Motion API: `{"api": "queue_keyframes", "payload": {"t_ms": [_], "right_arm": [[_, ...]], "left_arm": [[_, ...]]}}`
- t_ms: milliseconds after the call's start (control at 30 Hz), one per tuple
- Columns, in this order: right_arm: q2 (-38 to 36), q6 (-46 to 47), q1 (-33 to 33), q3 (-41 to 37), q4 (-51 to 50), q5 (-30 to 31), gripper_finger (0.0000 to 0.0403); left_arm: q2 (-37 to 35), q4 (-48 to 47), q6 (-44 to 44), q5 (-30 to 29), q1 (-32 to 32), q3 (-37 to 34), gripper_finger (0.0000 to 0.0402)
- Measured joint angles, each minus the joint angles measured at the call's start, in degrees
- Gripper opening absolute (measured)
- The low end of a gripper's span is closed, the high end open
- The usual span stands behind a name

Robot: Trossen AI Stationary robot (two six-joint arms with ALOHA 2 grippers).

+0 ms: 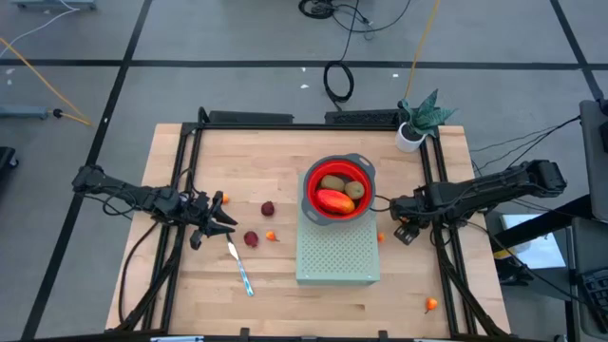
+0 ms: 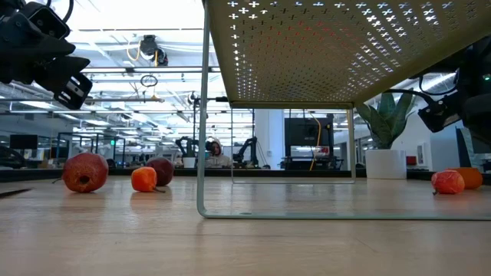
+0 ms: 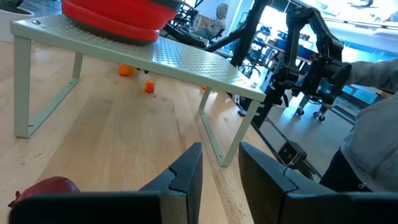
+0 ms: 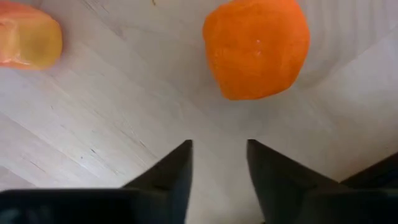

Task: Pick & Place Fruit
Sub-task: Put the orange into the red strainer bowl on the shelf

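Observation:
A red bowl [image 1: 353, 169] stands on a pale green perforated stand [image 1: 337, 256]. In the bowl lie an elongated red-orange fruit [image 1: 334, 201] and two brown-green ovals [image 1: 332, 183]. Two dark red balls [image 1: 268, 208] [image 1: 251, 238] and tiny orange balls [image 1: 272, 236] [image 1: 380, 237] rest on the table. My right gripper [image 1: 404, 230] points down, open, right of the stand, above a tiny orange ball [image 4: 257, 50] that lies just beyond its fingertips [image 4: 217, 162]. My left gripper [image 1: 214, 220] waits open and level at the left, a dark red ball [image 3: 43, 186] beside it.
A knife with a light-blue handle [image 1: 239, 268] lies in front of the left gripper. One more orange ball [image 1: 431, 305] sits near the front right corner, another [image 1: 220, 199] by the left gripper. A potted plant [image 1: 418, 122] stands at the far right.

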Motion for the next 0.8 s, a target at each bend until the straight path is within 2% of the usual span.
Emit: {"api": "queue_keyframes", "payload": {"t_ms": [167, 300, 800], "right_arm": [[0.0, -0.2, 0.0, 0.0, 0.5, 0.1, 0.0227], [0.0, 0.4, 0.0, 0.0, 0.9, 1.4, 0.0259], [0.0, 1.1, 0.0, 0.0, 0.9, 0.1, 0.025]], "left_arm": [[0.0, 0.0, -0.2, 0.0, 0.0, 0.0, 0.0102], [0.0, 0.0, -0.2, 0.0, 0.0, 0.0, 0.0102], [0.0, 0.0, -1.7, 1.9, 0.0, 0.0, 0.0102]]}}
